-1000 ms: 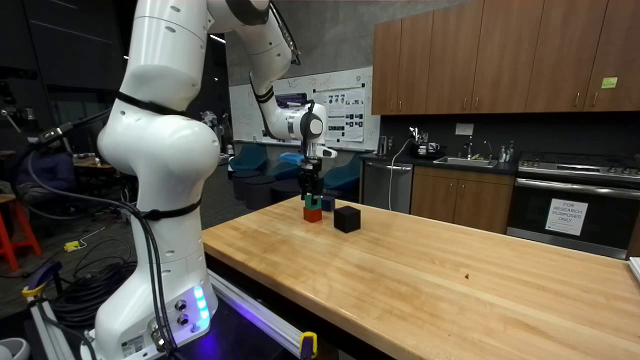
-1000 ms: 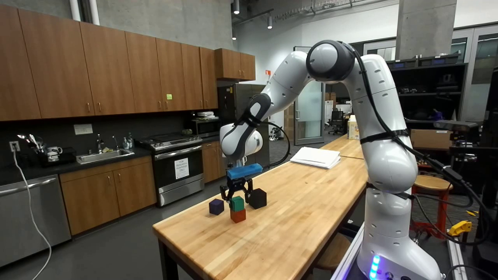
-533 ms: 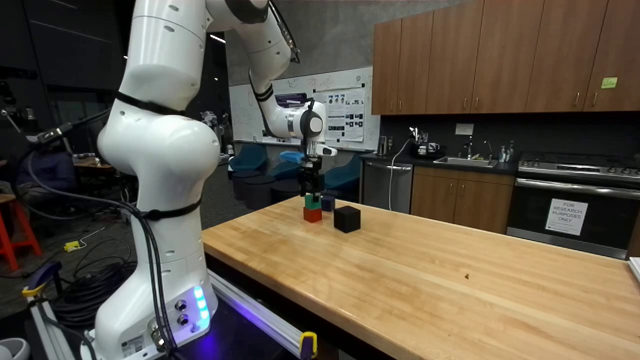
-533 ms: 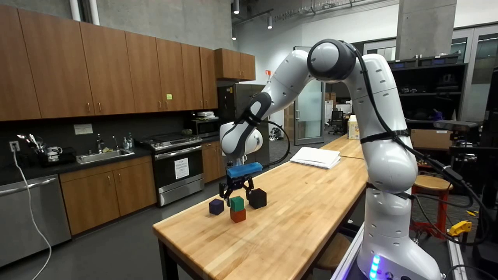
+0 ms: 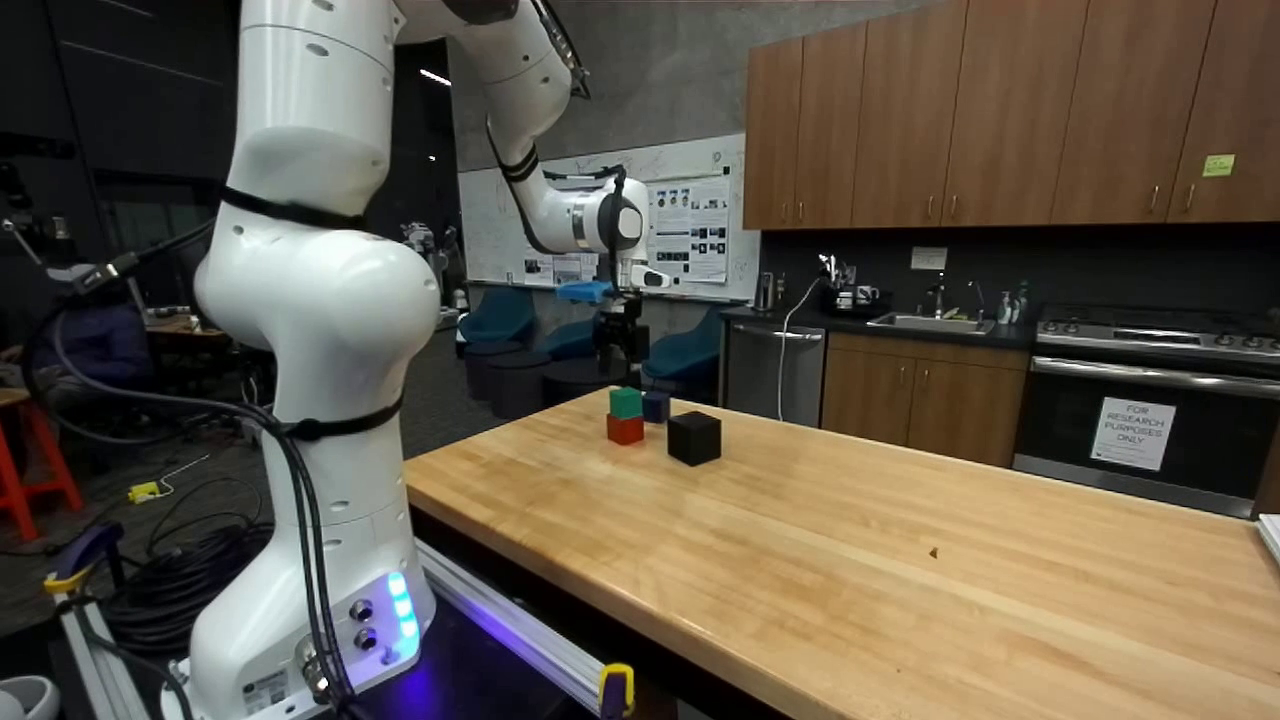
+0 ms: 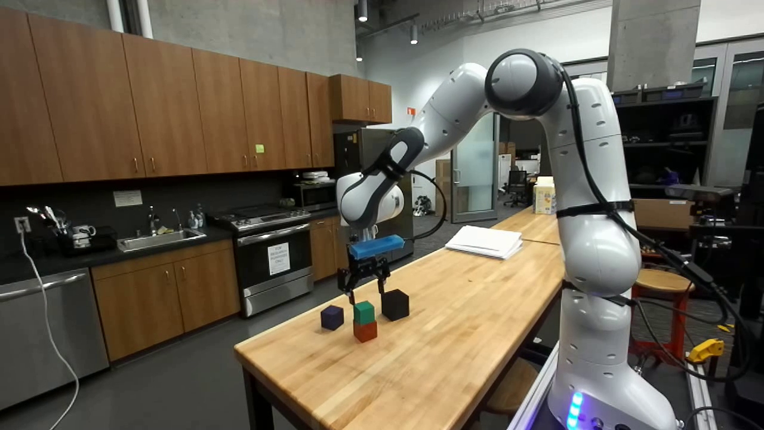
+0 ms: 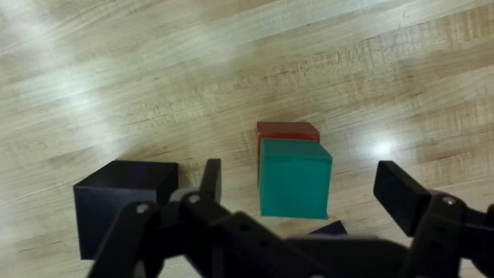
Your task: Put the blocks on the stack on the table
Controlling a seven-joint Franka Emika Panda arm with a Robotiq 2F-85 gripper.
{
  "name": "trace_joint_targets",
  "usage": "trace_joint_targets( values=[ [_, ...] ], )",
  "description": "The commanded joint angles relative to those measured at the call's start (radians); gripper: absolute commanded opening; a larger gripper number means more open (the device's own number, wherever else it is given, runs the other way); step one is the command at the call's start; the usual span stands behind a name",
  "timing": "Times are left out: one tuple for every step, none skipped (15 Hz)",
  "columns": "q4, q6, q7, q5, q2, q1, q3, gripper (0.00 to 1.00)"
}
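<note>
Fingers (image 7: 399,197) parted wide above the teal block (image 6: 364,312), one to each side of it in the wrist view. It sits on the red block (image 6: 366,331), the pair on the pale wooden table (image 6: 418,352), near left end in an exterior view. A navy block (image 6: 332,318) left of them, a black block (image 6: 395,305) right and farther; its gap from them hard to judge. White sheets (image 6: 484,242) farther along; wood cabinets (image 6: 89,113), sink (image 6: 161,243) and stove (image 6: 271,234) at far left.
</note>
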Motion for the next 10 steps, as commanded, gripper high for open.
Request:
trace_joint_targets(
  values=[
    [-0.034, -0.054, -0.028, -0.019, -0.080, 0.000, 0.007, 1.00],
    [-0.037, -0.069, -0.040, -0.022, -0.094, -0.002, 0.009, 1.00],
    [-0.042, -0.087, -0.052, -0.026, -0.109, -0.003, 0.012, 1.00],
    [-0.046, -0.105, -0.066, -0.030, -0.123, -0.004, 0.014, 1.00],
    [-0.050, -0.121, -0.081, -0.031, -0.136, -0.005, 0.017, 1.00],
    [-0.056, -0.140, -0.093, -0.039, -0.152, -0.005, 0.020, 1.00],
    [-0.061, -0.156, -0.106, -0.046, -0.167, -0.006, 0.022, 1.00],
    [-0.067, -0.177, -0.124, -0.051, -0.184, -0.007, 0.025, 1.00],
    [-0.072, -0.195, -0.136, -0.059, -0.200, -0.008, 0.028, 1.00],
    [-0.078, -0.212, -0.150, -0.065, -0.214, -0.009, 0.030, 1.00]
  ],
)
